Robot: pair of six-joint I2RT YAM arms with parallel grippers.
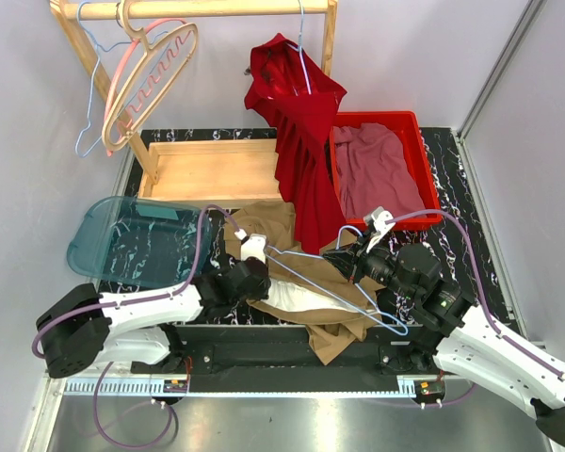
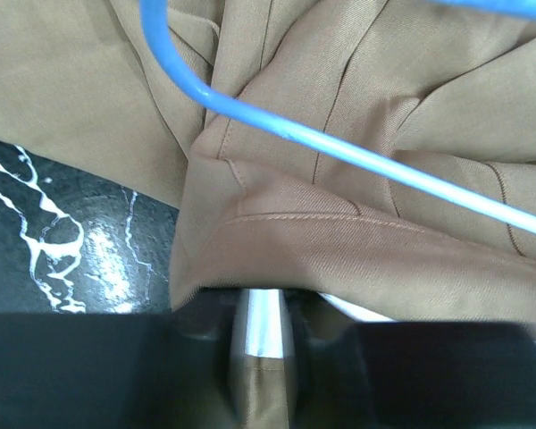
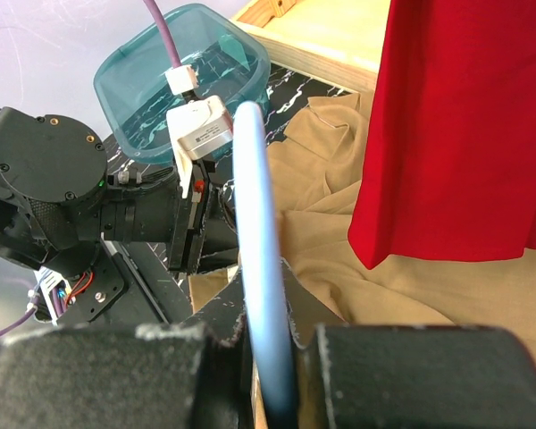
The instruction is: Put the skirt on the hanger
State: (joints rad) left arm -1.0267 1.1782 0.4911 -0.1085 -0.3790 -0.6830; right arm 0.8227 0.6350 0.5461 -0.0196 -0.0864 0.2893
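Skirt (image 1: 297, 282) is lying crumpled mid-table, its tan cloth running from the wooden rack base (image 1: 212, 169) down to the near edge, where one corner is spilling over the front lip. The blue hanger (image 1: 334, 287) is stretching slantwise over it, from the waistband side on the left toward the right arm.

The left gripper (image 2: 261, 313) is slightly open at the skirt's edge, with tan cloth and a strip of pale lining showing between the parted jaws. The right gripper (image 3: 268, 331) is clamping the hanger wire, which is running straight up out of its jaws in the wrist view.

Room to move is looking tight. The red dress (image 1: 301, 151) is hanging from the rack with its hem draping onto the skirt's far side. The red bin (image 1: 395, 118), holding a maroon cloth (image 1: 377, 169), is sitting just beside the skirt on the right, and the teal tub (image 1: 85, 235) is crowding the left arm's side. A patch of bare surface is showing beside the skirt's left edge in the left wrist view.

The table (image 1: 457, 174) is gleaming black with white veining. A wooden hanger (image 1: 160, 75) is dangling from the rail (image 1: 207, 9), and pale grey walls are closing in all around.
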